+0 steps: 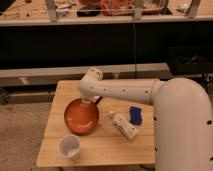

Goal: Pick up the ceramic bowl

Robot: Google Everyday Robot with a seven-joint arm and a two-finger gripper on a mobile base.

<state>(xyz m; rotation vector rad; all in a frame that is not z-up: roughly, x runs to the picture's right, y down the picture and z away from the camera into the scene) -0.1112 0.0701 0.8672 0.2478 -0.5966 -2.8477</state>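
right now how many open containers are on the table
2: the ceramic bowl at the table's left, under the gripper, and a white cup near the front-left corner. The arm may hide others.

Wooden table bears ceramic bowl, white cup, lying bottle, blue sponge; gripper at bowl's rim.

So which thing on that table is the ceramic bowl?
On the wooden table, look left, under the white arm's hand. The ceramic bowl is the wide, shallow, glossy orange dish there, far broader than the small white cup in front of it.
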